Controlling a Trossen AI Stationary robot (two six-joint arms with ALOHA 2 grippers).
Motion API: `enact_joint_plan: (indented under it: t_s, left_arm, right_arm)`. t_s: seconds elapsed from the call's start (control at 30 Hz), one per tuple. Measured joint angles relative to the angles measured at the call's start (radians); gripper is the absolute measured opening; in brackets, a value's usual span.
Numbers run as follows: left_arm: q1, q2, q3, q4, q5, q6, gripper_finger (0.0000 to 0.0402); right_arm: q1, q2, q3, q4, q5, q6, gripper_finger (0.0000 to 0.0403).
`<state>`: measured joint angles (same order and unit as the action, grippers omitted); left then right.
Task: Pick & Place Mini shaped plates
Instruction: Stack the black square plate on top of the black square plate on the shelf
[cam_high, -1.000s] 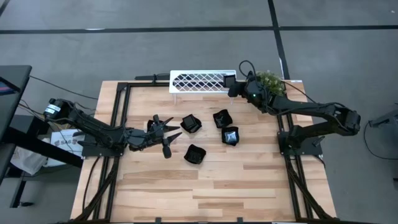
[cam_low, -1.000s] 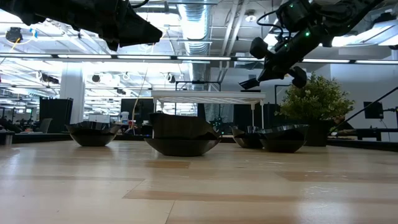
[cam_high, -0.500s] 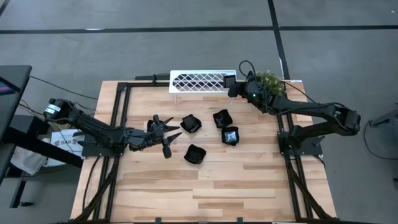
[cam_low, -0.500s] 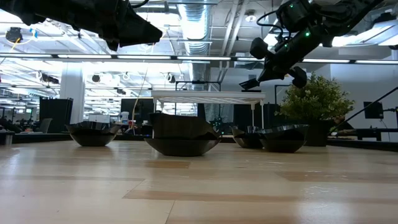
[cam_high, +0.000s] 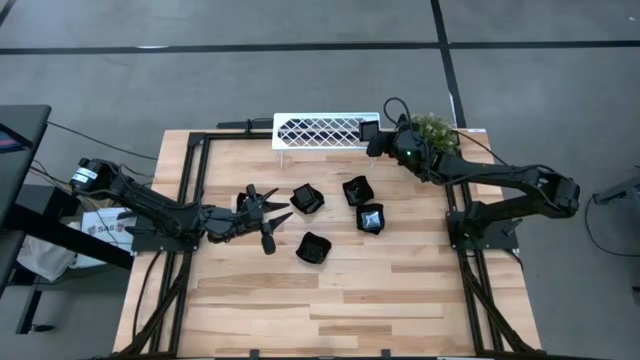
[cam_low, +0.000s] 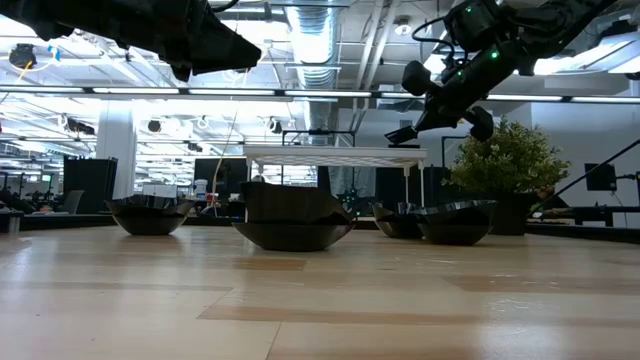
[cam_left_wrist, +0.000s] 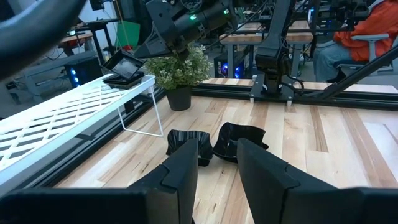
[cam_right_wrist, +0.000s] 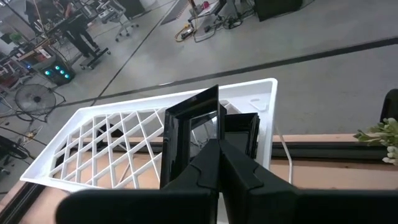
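A placing step is in hand. The right end effector (cam_high: 372, 134) is held over the right end of the white lattice rack (cam_high: 315, 131), at the far edge of the bench (cam_high: 400, 300), with its fingers closed on a squarish mini shaped plate (cam_right_wrist: 189, 134). In the right wrist view the plate is seen pinched by its near rim and hanging over the rack's lattice; whether its underside already touches the rack cannot be told from these views. In the low view the same end effector is seen raised just above the rack's right end.

Five more plates are left on the bench, one partly hidden under the left arm and four in a loose cluster in the middle: one (cam_high: 306, 198) to the left, one (cam_high: 357, 189) to the right and farther off, one (cam_high: 370, 217) just nearer than that, and one (cam_high: 314, 247) nearest of all. None of them is touched by either arm.

The left end effector (cam_high: 268, 217) is held well above the bench, just left of the cluster, with its fingers parted and nothing between them. It is pointed towards the plates, two of which are seen past its fingers in the left wrist view.

For the next move, the held plate would probably have to be lowered until it is borne by the lattice, and only then released, since a drop from height could send the glossy dish sliding off the rack's end. After that, one of the five remaining plates would be due to be picked.
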<state>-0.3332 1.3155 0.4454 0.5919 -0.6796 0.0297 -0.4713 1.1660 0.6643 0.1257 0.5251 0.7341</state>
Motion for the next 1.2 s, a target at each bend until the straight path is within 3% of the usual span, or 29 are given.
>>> enact_joint_plan:
  t_s: [0.13, 0.4, 0.73, 0.83, 1.03, 1.2]
  left_arm:
    - [0.0, 0.0, 0.0, 0.0, 0.0, 0.0, 0.0115]
    - [0.0, 0.0, 0.0, 0.0, 0.0, 0.0, 0.0115]
    - [0.0, 0.0, 0.0, 0.0, 0.0, -0.002, 0.0115]
    - [0.0, 0.0, 0.0, 0.0, 0.031, -0.028, 0.0115]
    - [-0.001, 0.0, 0.0, -0.007, 0.266, -0.036, 0.0115]
    - [0.002, 0.0, 0.0, 0.002, 0.318, -0.035, 0.0115]
  right_arm:
    - [0.0, 0.0, 0.0, 0.001, 0.0, -0.021, 0.0013]
    - [0.0, 0.0, 0.0, 0.002, 0.0, -0.037, 0.0082]
    - [0.024, -0.05, 0.0, 0.093, 0.001, -0.268, 0.0102]
    - [0.076, -0.098, 0.0, 0.12, 0.001, -0.415, 0.0102]
    - [0.255, -0.18, 0.0, 0.09, -0.067, -0.769, 0.0102]
    - [0.411, -0.191, 0.0, -0.002, -0.138, -0.91, 0.0102]
